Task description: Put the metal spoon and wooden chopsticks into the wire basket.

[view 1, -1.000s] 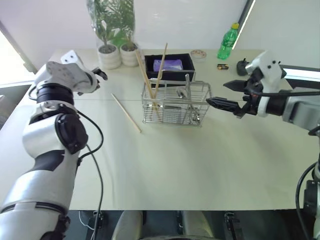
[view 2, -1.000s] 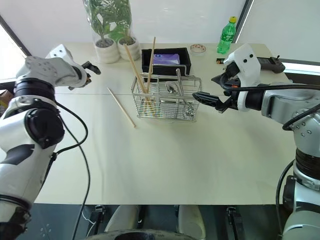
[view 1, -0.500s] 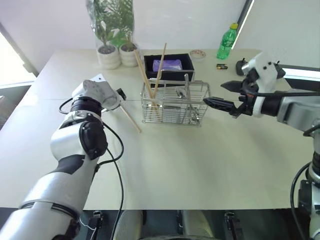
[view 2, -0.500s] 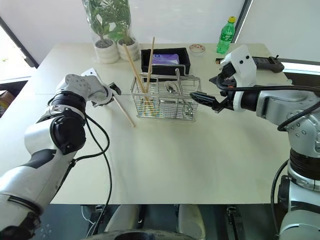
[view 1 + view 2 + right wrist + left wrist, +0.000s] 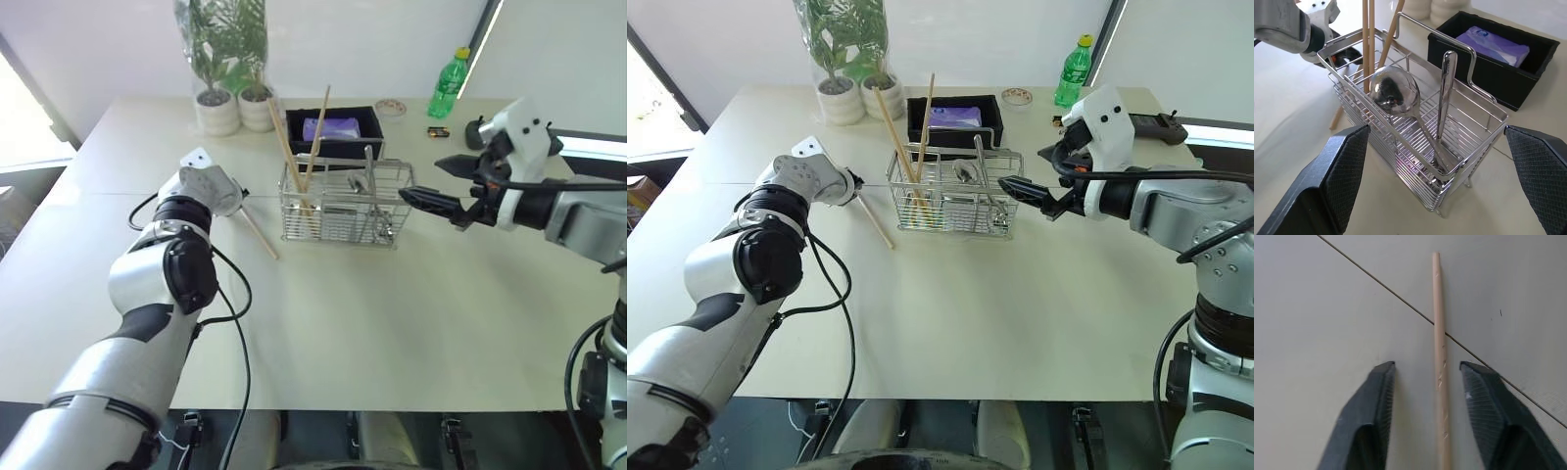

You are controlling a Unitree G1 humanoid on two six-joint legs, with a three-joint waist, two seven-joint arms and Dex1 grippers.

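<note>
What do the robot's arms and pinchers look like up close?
Both arms are smooth, rounded shells in silver-grey and white, with black rings at the joints. A thin black cable loops loose along the left arm and another along the right arm. Each gripper has two black, wedge-shaped fingers with a fine criss-cross texture on their inner pads.

Pale table (image 5: pixel 411 323) against white wall (image 5: pixel 372 39), bright window (image 5: pixel 20 108) beside.

Glossy metal spoon (image 5: pixel 1396 93), shiny wire basket (image 5: pixel 1469 142), seemingly matt wooden chopstick (image 5: pixel 1440 362).
</note>
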